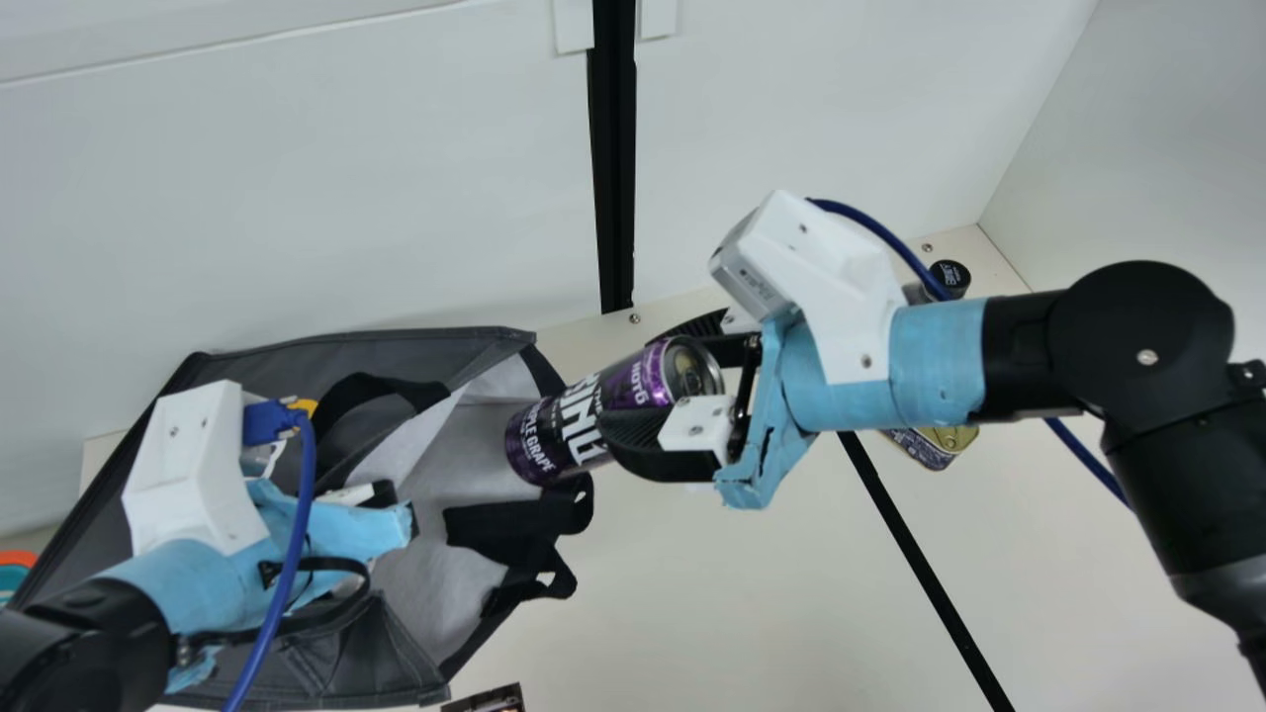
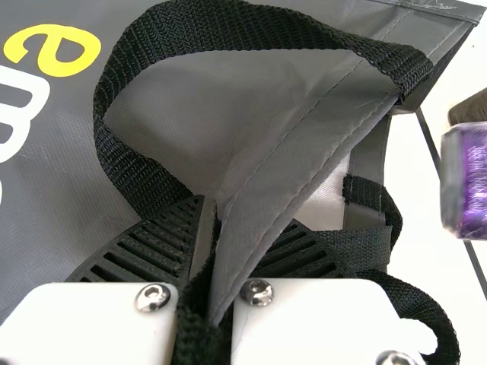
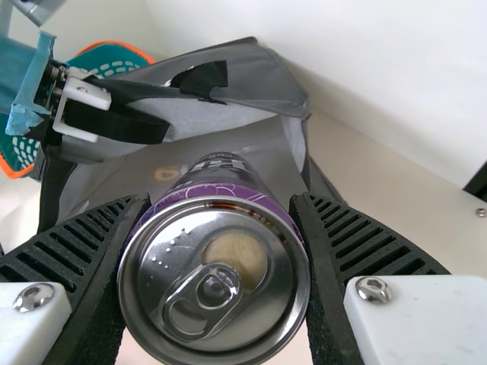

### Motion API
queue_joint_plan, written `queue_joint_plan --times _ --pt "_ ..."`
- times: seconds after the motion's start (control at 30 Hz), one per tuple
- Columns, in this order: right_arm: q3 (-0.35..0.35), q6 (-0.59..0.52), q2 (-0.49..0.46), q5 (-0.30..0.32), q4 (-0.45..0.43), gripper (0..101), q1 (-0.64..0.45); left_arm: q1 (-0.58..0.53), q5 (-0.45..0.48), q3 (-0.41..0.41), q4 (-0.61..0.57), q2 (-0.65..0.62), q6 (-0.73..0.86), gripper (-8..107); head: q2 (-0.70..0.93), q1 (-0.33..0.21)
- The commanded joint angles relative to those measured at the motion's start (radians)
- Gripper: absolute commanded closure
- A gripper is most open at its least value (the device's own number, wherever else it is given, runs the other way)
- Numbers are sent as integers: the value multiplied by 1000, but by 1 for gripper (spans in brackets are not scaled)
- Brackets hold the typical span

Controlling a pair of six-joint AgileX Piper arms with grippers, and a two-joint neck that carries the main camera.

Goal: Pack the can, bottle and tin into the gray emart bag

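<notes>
One can (image 1: 584,420) to pack now, squeezed in the right gripper (image 1: 633,381), with its bottom end at the mouth of the gray emart bag (image 1: 267,371). For a way in, see the left gripper (image 2: 242,220), pinched on the bag's floppy edge. Next, push the can deep past the rim, then let go. Mind the black strap (image 1: 495,522) just beside, easy to snag. Little room near the wall (image 1: 346,198); best to use the wide gap in the mouth. Then on to the tin (image 1: 940,443) and, maybe, the bottle (image 1: 951,277), half hidden by the right arm (image 1: 1024,356).
</notes>
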Motion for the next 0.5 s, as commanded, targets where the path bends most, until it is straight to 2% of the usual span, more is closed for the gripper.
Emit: queue_joint_plan --times 0.0,0.47 --pt "4 -3 2 -16 -5 101 12 0 0 0 0 0 0 89 -1 -23" --pt "29 -2 42 -94 -21 101 91 0 0 0 0 0 0 89 -1 -23"
